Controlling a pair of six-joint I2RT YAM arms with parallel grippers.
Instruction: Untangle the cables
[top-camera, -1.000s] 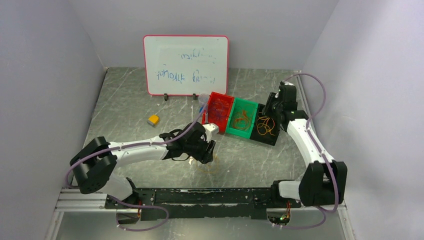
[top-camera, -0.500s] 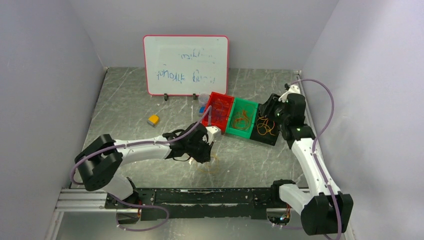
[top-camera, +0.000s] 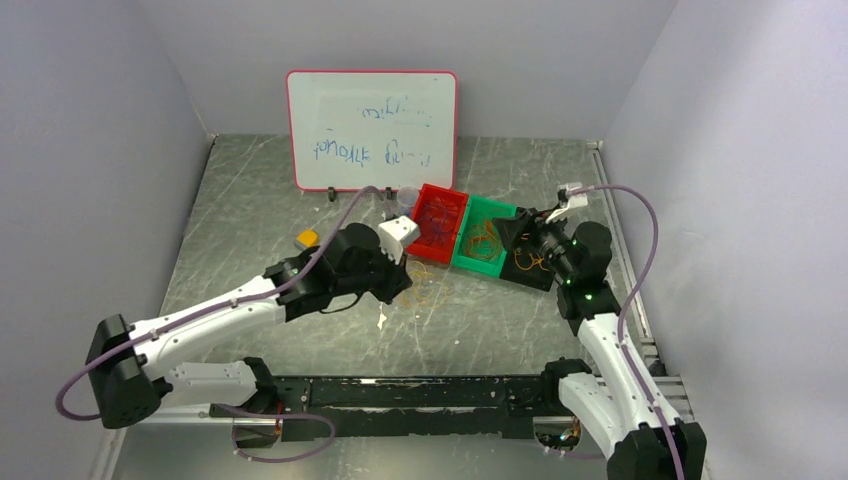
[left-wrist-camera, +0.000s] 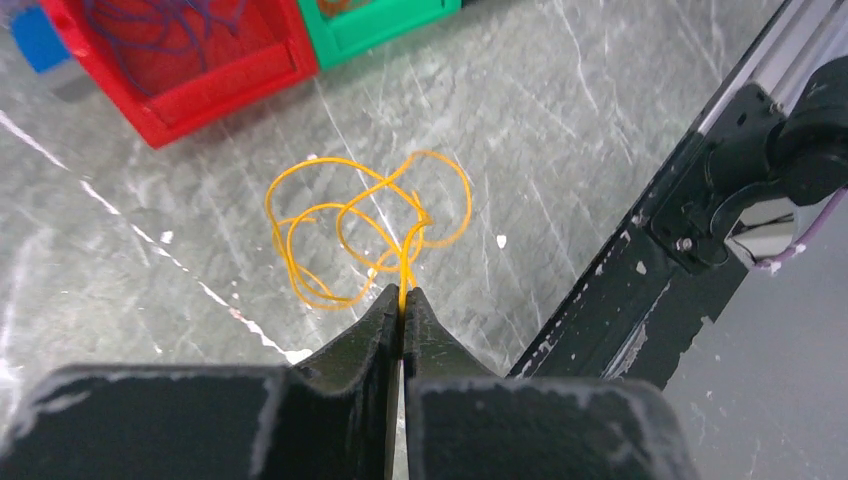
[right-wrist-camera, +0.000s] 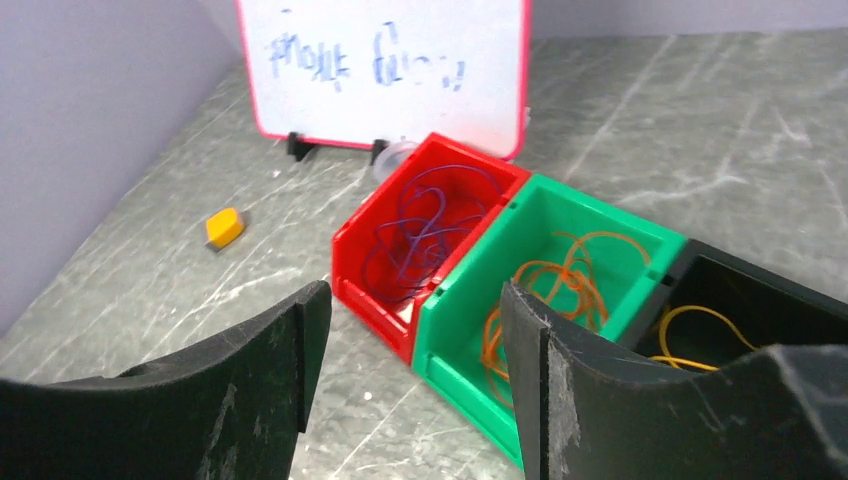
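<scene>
Yellow cable (left-wrist-camera: 418, 218), red bin (left-wrist-camera: 190, 60) beyond, whiteboard (top-camera: 372, 130)

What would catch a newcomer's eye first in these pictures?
The left arm's fingers are pinched shut on a loopy yellow cable in the middle of the table. Beyond it, a red bin, green bin and black bin in a row hold more cables, with a whiteboard at the back.

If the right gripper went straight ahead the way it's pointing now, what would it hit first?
Most likely the whiteboard at the back; the open right gripper aims there, over the bins. Depth is hard to judge.
</scene>
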